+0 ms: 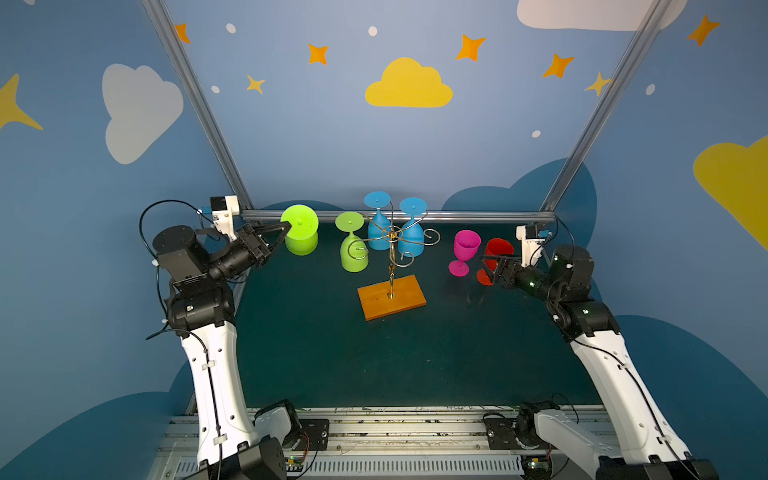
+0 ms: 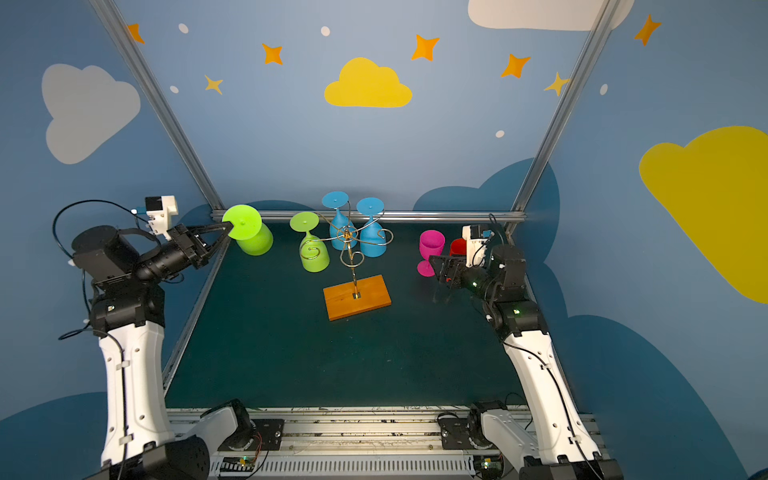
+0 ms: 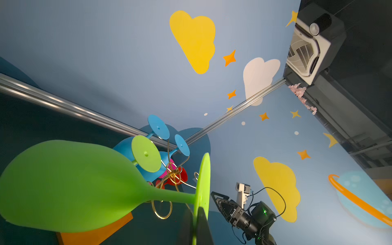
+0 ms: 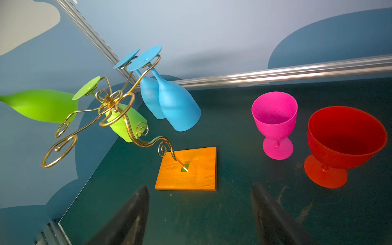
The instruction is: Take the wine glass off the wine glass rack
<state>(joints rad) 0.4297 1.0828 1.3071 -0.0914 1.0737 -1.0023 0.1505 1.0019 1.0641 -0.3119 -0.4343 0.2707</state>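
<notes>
Wine glass in lime green (image 1: 300, 235) is off the rack (image 1: 405, 300) and in my left gripper (image 1: 286, 227), whose fingers are clenched on the edge of its round foot. In both top views I see it foot-up and tilted over the far left corner of the table (image 1: 374, 365), well apart from the rack. From the left wrist view the fingers (image 3: 202, 224) pinch the thin foot disc edge-on. I cannot tell whether its rim touches the table.

On the rack, near the table's middle, three glasses hang upside down from the curled arms: a second green glass (image 1: 354, 254) on the left side and two blue glasses (image 1: 379, 233) side by side at the back.

My right gripper (image 4: 200, 197) is released, fingers spread wide with nothing between them. It sits low at the right, beside a pink glass (image 1: 464, 248) and a red glass (image 1: 498, 249), both upright on the table.
</notes>
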